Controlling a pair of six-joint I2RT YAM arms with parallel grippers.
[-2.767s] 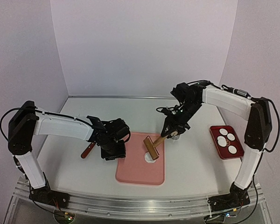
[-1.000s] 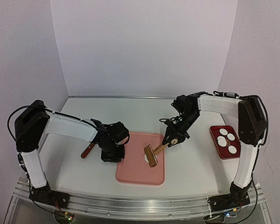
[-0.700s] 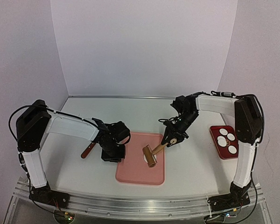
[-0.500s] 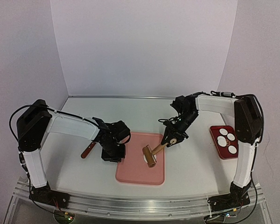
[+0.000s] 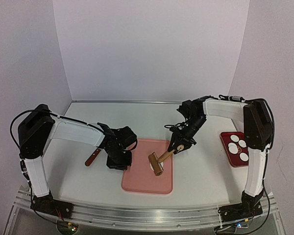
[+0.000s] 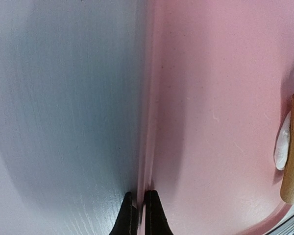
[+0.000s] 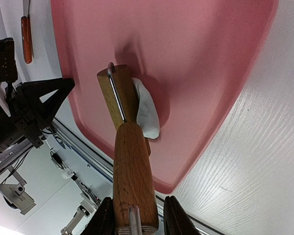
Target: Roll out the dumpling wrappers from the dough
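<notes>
Dough (image 7: 147, 115): on pink mat (image 5: 142, 181), touching roller (image 7: 118, 93), partly under it.
Right tool (image 7: 135, 215): clamped on roller's handle (image 7: 132, 166); dough lies beyond handle's far end.
Left tool (image 6: 137, 210): pinched shut at mat's left edge, farther off.

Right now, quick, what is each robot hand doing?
Left gripper: closed, tips at the edge of the pink mat.
Right gripper: closed on the handle of the rolling pin.
</notes>
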